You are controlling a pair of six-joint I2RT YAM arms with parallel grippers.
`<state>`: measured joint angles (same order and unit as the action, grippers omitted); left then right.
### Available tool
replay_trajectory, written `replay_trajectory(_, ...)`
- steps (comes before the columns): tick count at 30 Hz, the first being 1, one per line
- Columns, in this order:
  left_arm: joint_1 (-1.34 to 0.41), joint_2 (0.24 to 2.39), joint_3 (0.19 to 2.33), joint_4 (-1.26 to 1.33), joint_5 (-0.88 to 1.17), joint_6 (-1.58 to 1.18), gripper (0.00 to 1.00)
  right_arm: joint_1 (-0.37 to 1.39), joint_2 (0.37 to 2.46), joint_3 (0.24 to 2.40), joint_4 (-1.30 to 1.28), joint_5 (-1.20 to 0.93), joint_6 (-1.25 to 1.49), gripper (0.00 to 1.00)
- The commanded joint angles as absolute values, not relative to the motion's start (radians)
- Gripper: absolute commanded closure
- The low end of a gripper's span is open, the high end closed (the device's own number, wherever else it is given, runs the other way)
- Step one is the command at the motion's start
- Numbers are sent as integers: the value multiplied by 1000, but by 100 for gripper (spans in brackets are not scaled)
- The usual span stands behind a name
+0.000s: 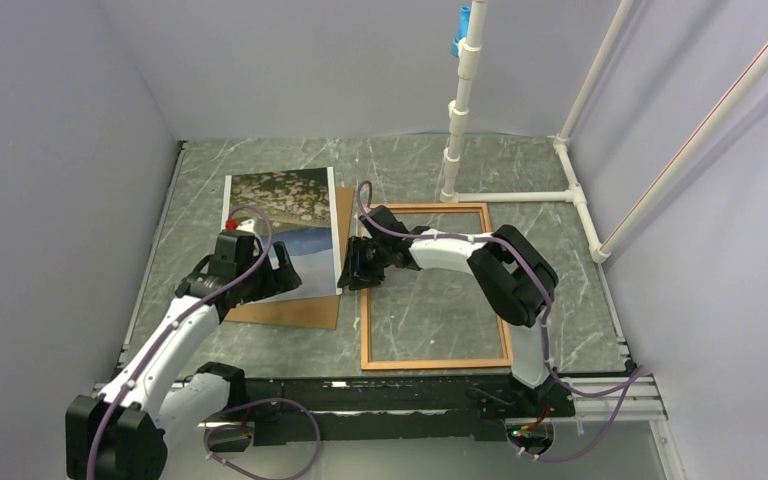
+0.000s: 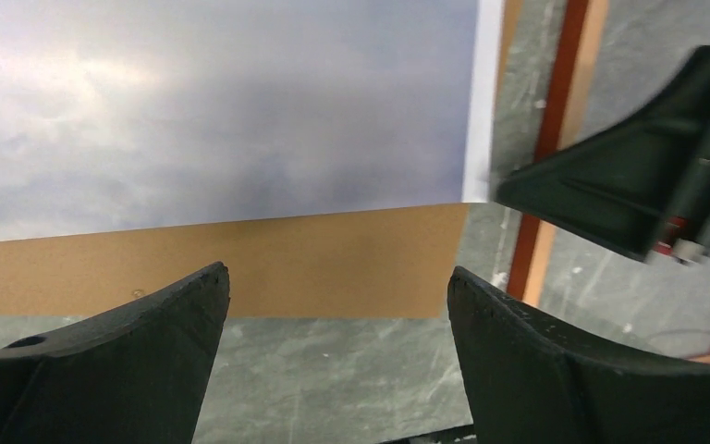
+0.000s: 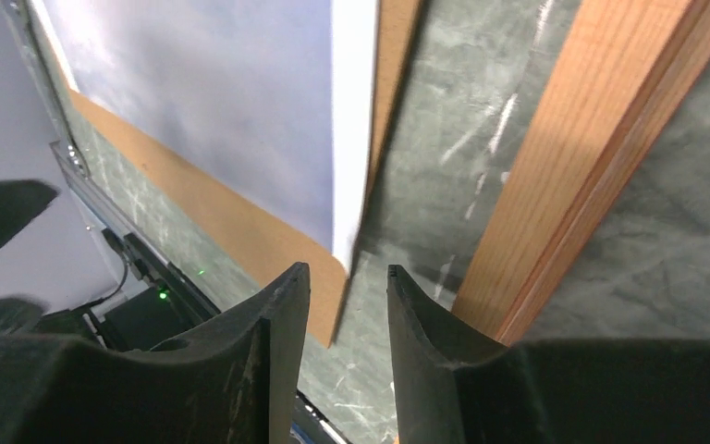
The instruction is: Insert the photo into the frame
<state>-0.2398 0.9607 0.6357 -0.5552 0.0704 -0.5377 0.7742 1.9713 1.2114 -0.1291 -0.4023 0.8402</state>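
The photo [image 1: 280, 212] lies face up on the left, resting on a brown backing board [image 1: 295, 310]. To its right the orange-brown frame [image 1: 436, 364] lies flat on the marble table. My left gripper [image 1: 260, 278] hovers over the photo's near edge, open wide with nothing between its fingers; the left wrist view shows it [image 2: 337, 277] above the board [image 2: 240, 259] and photo [image 2: 222, 102]. My right gripper [image 1: 353, 268] sits between photo and frame, open with a narrow gap [image 3: 348, 273]. The photo's white-bordered corner [image 3: 351, 139] lies just beyond its tips, ungripped, with the frame rail [image 3: 592, 157] alongside.
A white pipe stand [image 1: 460, 110] rises behind the frame, with pipes running along the right wall [image 1: 585, 215]. Grey walls close in left, back and right. A black rail [image 1: 400, 390] runs along the near edge. The right gripper's finger [image 2: 647, 185] shows in the left wrist view.
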Motion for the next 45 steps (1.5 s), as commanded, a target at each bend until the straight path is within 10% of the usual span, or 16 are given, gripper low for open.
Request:
replay_trajectory(1,-242,865,660,-570,141,-586,9,780,2020,1240,-148,-414,834,62)
replay_trajectory(10,-243,767,691,-615,155,-602,9,792,2085,1249,-96,-430,866,78)
replay_trajectory(13,-243,756,681,-613,159,-606,9,797,2093,1256,-97,-430,868,100)
replay_trajectory(27,-244,769,636,-573,180,-626,10,795,1718,1092,-198,-358,824,100)
replay_trajectory(39,-263,819,623,-532,197,-626,11,804,999,556,-402,-320,895,100)
replay_trajectory(45,-291,838,626,-493,201,-654,11,803,732,559,-632,-166,854,9)
